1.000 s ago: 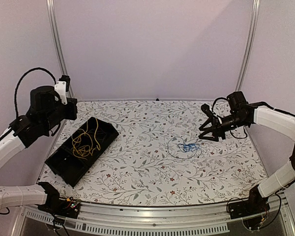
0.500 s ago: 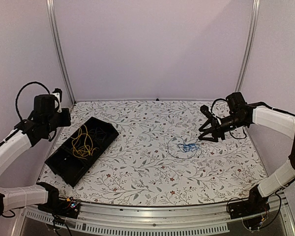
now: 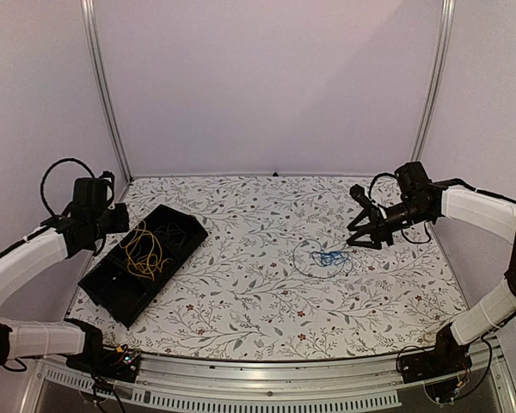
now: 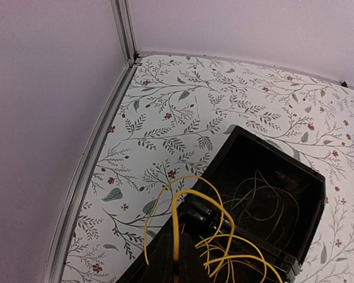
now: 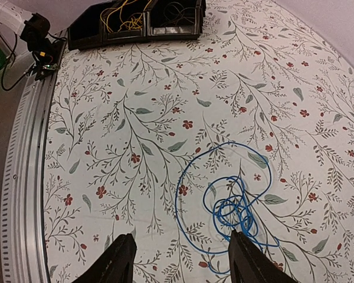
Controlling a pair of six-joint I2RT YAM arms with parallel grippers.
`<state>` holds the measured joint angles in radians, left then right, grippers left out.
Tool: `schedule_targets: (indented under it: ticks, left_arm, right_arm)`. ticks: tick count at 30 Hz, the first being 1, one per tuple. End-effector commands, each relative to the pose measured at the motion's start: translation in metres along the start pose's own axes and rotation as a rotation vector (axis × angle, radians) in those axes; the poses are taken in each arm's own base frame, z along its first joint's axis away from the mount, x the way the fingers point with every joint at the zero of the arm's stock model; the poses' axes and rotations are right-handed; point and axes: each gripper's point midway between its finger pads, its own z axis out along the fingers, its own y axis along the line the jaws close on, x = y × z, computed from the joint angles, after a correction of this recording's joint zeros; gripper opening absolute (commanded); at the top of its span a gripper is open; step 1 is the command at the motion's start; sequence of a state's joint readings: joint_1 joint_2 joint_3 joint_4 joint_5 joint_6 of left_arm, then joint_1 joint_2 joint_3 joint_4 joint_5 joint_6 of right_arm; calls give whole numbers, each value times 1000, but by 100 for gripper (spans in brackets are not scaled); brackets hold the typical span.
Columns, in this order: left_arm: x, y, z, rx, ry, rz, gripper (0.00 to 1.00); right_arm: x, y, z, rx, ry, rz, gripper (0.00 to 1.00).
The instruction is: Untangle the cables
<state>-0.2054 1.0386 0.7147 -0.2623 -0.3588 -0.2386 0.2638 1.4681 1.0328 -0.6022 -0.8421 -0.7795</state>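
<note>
Left tool (image 4: 177,262): pressed together on a strand of the thin yellow cable (image 4: 192,190).
Yellow cable: loose loops in the black plastic tray (image 4: 280,152).
Thin dark cable (image 4: 262,200): in the tray's far part.
Right tool (image 5: 184,258): fingers apart, holding nothing, above the thin blue cable (image 5: 233,206).
Blue cable: on the flowery surface (image 5: 135,118), well apart from the tray.

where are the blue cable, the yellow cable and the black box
blue cable (image 5: 233,207), right wrist view, on its tangled middle
yellow cable (image 3: 144,251), top view, on its bundle in the box
box (image 3: 113,288), top view, on its bare near end
</note>
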Motion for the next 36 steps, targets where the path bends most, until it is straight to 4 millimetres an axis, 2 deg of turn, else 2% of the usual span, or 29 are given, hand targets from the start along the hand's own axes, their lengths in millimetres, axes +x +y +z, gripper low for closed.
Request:
schedule_targets:
  ticks: [1,7,13,23,30,33,35,36]
  left_arm:
    - [18,0,13,1,45,-26,0]
    - [53,-7,23,22,165,-22,0]
    - [78,-14,37,31,264,-9,0]
    - [110,-26,58,47,388,-21,0]
    - [128,-41,62,116,471,-31,0]
    - [128,-48,59,154,482,-37,0]
    - [117,-45,55,143,456,-39,0]
    - [109,-45,51,152,436,-48,4]
  right_arm:
    - [8,3,5,-12,22,4,58]
    - [10,5,7,-18,32,1,58]
    - [12,6,9,-24,45,-3,58]
    - [17,9,15,-37,74,-1,58]
    - [19,10,17,-37,87,-8,58]
    - [20,10,17,-36,93,-8,58]
    - [20,11,18,-36,94,-11,58]
    - [20,11,18,-36,94,-11,58]
